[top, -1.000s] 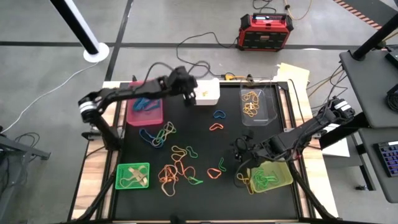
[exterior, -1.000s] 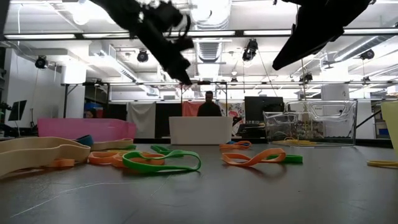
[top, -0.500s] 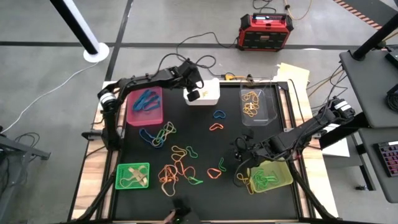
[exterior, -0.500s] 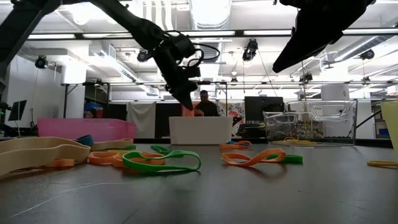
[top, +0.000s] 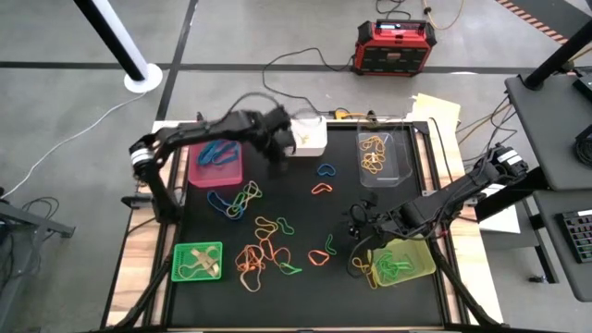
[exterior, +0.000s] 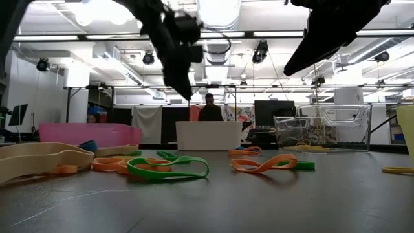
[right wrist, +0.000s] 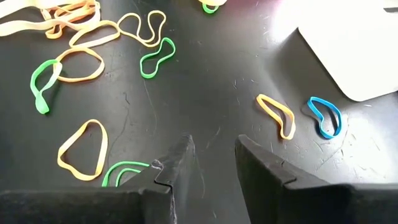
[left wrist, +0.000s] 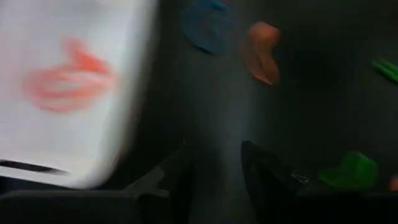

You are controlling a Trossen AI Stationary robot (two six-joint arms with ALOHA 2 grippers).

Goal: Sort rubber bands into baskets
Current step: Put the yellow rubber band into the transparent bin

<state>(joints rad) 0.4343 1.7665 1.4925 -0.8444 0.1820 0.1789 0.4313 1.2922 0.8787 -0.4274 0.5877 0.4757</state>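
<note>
The rubber bands [top: 262,242] were thin, limp loops in orange, green, blue and tan, most of them scattered over the middle of the black bench [top: 305,217], some tangled together. Others already lay in the baskets: blue ones in the magenta-pink basket [top: 215,160], yellow ones in the clear basket [top: 382,156], tan ones in the bright green basket [top: 198,261] and green ones in the yellow-green basket [top: 403,260]; the white basket [top: 306,137] stood at the far edge between the pink and clear ones. The left claw [top: 275,153] hung over the bench just beside the white basket, its fingers parted with nothing between them. The right claw [top: 359,242] sat low near the yellow-green basket, fingers [right wrist: 177,167] apart and empty above bare bench, an orange and a blue band lying ahead of it. The bench had a scuffed dark top on a wooden frame. Beyond it were a grey floor, a red-and-black box [top: 396,47] with cables, and a person [exterior: 210,109] standing in the bright room.
</note>
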